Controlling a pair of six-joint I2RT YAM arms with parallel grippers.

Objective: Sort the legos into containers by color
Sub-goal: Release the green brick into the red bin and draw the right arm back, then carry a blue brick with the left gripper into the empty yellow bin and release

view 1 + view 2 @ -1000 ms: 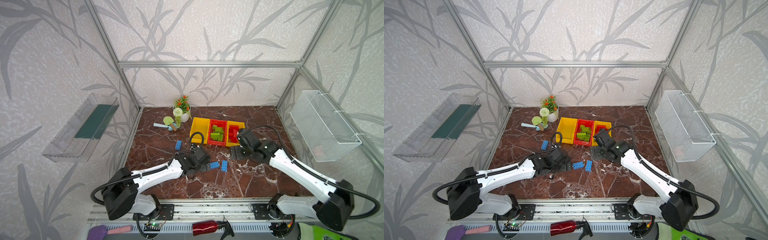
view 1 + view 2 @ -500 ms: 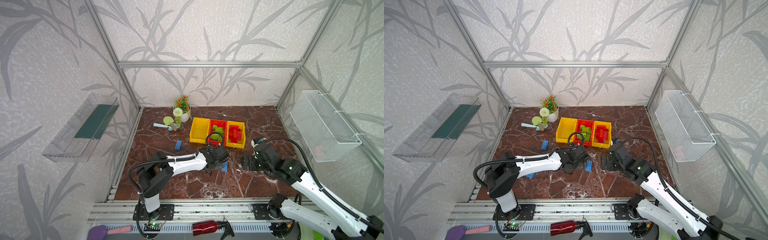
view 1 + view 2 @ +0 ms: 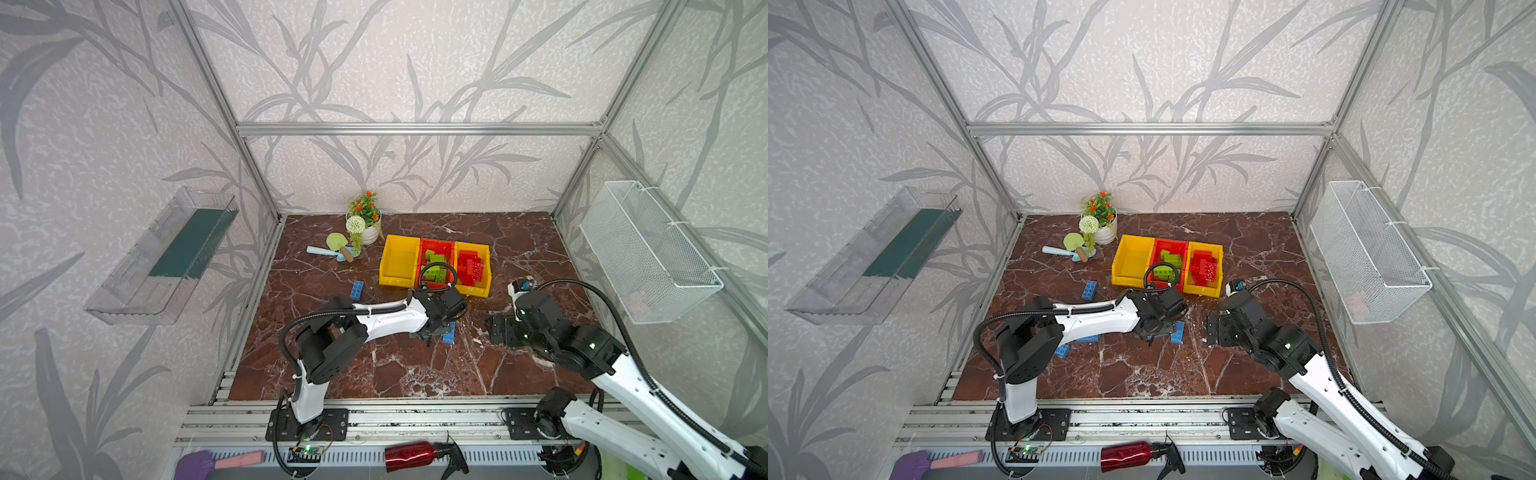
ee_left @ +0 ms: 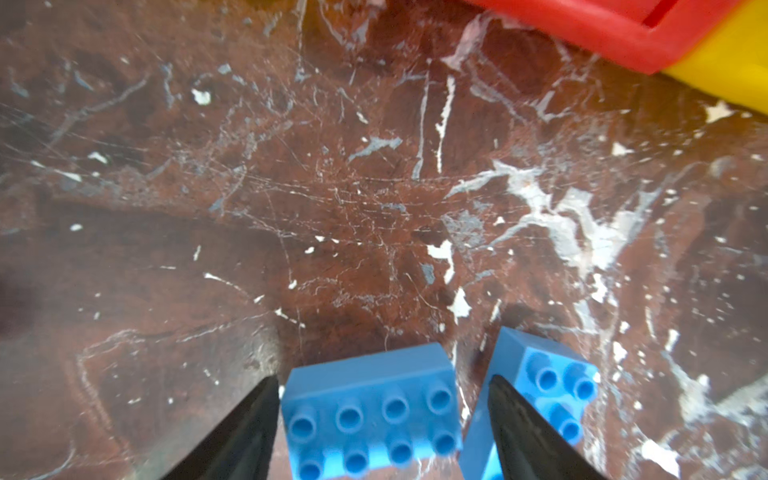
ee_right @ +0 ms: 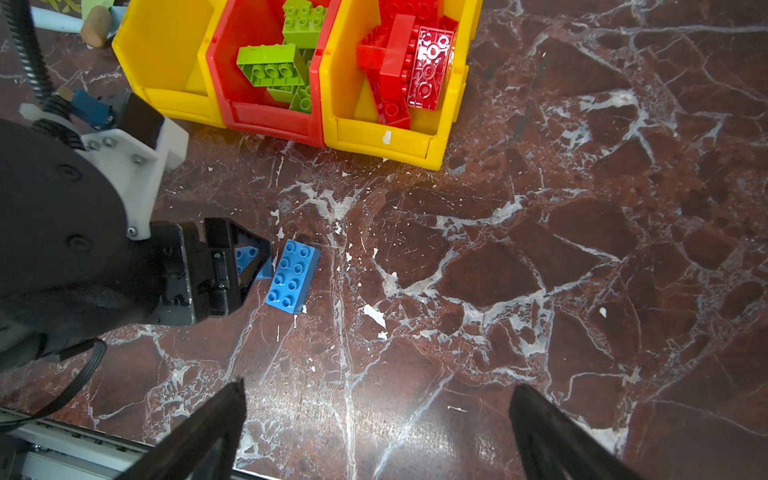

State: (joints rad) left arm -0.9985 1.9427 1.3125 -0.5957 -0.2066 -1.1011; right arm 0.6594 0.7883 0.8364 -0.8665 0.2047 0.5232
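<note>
Left hand (image 4: 382,379) spread astride blue lego (image 4: 370,409), second lego (image 4: 555,384) alongside, bare marble (image 4: 374,199) ahead

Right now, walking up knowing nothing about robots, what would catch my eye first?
Probably the bright row of bins toward the back of the marble table: the red middle one holds green bricks, the right yellow one red bricks, the left yellow one nothing. In front, the left tool straddles a blue brick, a second blue brick right beside it.
</note>
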